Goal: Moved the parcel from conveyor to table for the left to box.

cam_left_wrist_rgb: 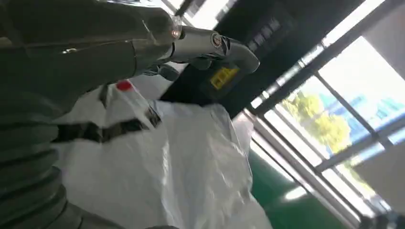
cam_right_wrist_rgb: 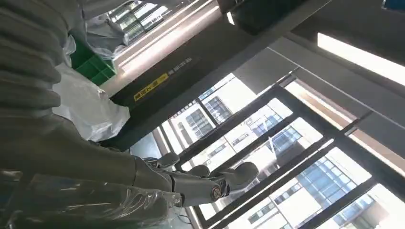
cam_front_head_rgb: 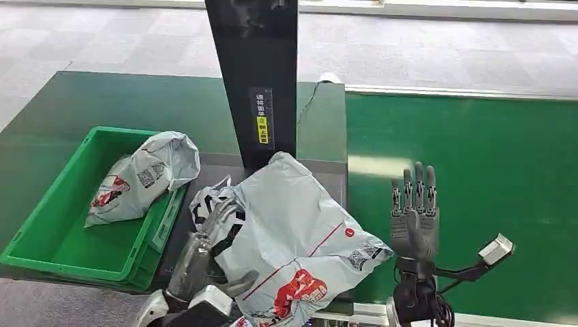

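Right hand raised upright over the near edge of the green conveyor, fingers extended and apart, holding nothing; it stands just beside the parcel's right corner without touching it. Left hand reaches up along the parcel's left side, fingers lying against the crumpled dark-patterned end; the left wrist view places the fingers stretched over the film, but they have not closed into a grip.

Parcel: a large grey-white plastic mailer bag resting on the dark tabletop at its near edge, between the green crate and the conveyor, in front of the black upright column. Its right corner laps toward the conveyor's edge.

Progress, as judged: the transfer from conveyor to tabletop appears complete, the right hand being free of the bag. Remaining: the left hand must secure the parcel and place it in the crate, which stands at the tabletop's left edge and already contains a smaller bag.

Appearance: thin, wrinkled, softly stuffed film; a red diagonal stripe, a red-and-white printed logo near the front, and barcode labels toward the right corner. It is likely to sag and slip when lifted.
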